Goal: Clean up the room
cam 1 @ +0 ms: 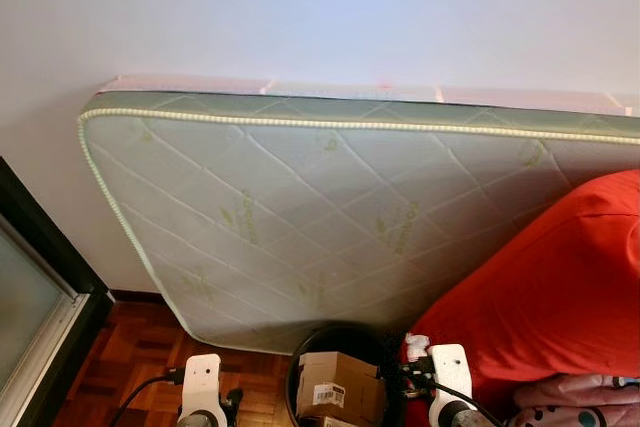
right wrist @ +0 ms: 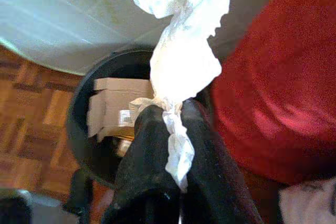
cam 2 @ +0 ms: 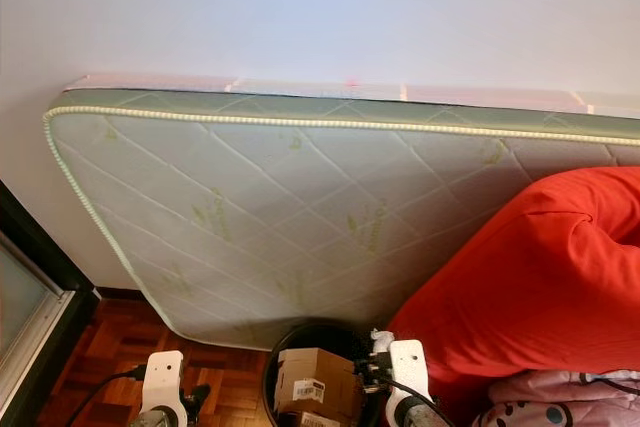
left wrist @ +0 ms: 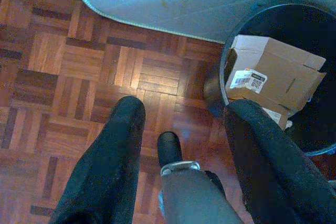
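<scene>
White crumpled tissue [right wrist: 181, 56] sits clenched in my right pincer [right wrist: 176, 124] — just beyond it, the black bin [right wrist: 79, 124] with a cardboard box [right wrist: 110, 106]. My left pincer [left wrist: 184, 124] is released, fingers spread over the parquet floor [left wrist: 79, 66].

A room in a home, likely a bedroom, is shown. A quilted mattress [cam 1: 330, 217] is leaned on its side against a plain white wall [cam 1: 320, 7]. Wooden parquet flooring [left wrist: 79, 77] is seen below, along with red bedding [cam 1: 560, 287], a dark-framed glass door [cam 1: 30, 307], and a black bin [left wrist: 283, 77] holding cardboard boxes [left wrist: 273, 77].
</scene>
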Robot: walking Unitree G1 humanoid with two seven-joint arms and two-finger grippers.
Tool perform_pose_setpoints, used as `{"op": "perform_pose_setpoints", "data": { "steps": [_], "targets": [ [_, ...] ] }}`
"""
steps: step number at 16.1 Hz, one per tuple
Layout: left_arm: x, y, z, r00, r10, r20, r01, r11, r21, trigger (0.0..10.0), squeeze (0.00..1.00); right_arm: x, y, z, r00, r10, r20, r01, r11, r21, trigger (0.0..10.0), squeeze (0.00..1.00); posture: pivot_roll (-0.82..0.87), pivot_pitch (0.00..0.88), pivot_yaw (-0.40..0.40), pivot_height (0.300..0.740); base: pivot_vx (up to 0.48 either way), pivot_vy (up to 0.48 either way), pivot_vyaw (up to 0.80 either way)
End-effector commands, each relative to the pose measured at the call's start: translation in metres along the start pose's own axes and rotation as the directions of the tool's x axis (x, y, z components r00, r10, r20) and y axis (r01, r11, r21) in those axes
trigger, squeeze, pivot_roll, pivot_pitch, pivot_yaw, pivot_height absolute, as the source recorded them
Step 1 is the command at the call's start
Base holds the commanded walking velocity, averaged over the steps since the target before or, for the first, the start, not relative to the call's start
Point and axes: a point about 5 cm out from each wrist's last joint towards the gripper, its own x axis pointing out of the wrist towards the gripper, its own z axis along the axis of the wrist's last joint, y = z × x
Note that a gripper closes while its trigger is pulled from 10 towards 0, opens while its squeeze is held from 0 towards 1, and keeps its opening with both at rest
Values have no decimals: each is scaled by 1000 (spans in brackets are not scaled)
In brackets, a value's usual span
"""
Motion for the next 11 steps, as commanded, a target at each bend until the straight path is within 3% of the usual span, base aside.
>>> {"op": "perform_pose_setpoints", "data": {
  "steps": [1,11],
  "targets": [
    [0,2,2,1000,2,12,-2,1000,4,10000,0,1,1,5,1000,17,26,-17,1000,-10,10000,0,-40,18,-32,740,0,0,0],
    [0,1,5,1000,1,30,-1,1000,11,10000,0,-1,0,8,994,15,105,-19,999,39,10000,0,-45,18,-30,740,0,0,0]
  ]
}}
